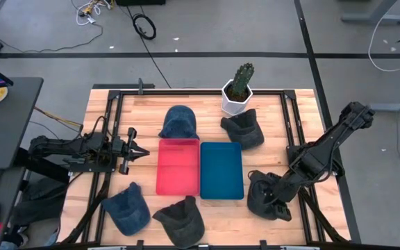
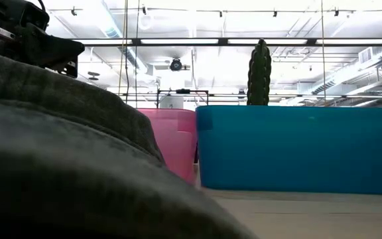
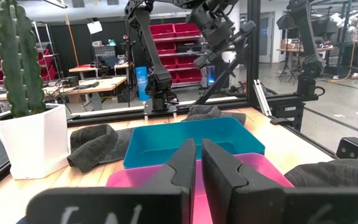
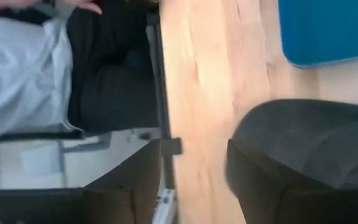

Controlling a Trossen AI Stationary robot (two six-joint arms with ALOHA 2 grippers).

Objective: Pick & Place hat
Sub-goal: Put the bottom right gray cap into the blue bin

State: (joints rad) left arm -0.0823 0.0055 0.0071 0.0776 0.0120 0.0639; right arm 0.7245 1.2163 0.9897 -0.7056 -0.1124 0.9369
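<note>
Dark grey fabric marks the target: seen from above, a dark hat [image 1: 264, 196] lies on the wooden bench [image 1: 311, 118] to the right of the blue tray [image 1: 221, 170], off its near right corner, with the right gripper [image 1: 275, 206] still well above the hat's near edge. The right arm is plainly the nearer one. The left gripper [image 1: 139, 151] waits on the far side of the red tray [image 1: 179, 167] from the blue tray, its jaws drawn together to a point. The count from above: five hats, three dark grey and two blue denim; two trays side by side; one cactus [image 1: 241, 80] in a white pot beyond the blue tray.

At bench height, the grey hat [image 2: 58, 166] fills the foreground, the blue tray [image 2: 300, 147] and red tray [image 2: 174, 139] standing behind it.

From the left wrist, the left arm's jaws sit nearly closed on nothing, aimed across the red tray toward the blue tray [image 3: 191, 142].

From the right wrist, the right arm's jaws stand apart, one finger [image 4: 263, 180] over the hat's [image 4: 316, 140] crown, the other over the black rail at the bench's edge; they do not yet touch the fabric. The hat lies between the jaws and the blue tray's corner [image 4: 328, 28], so the likely carry runs that way.
</note>
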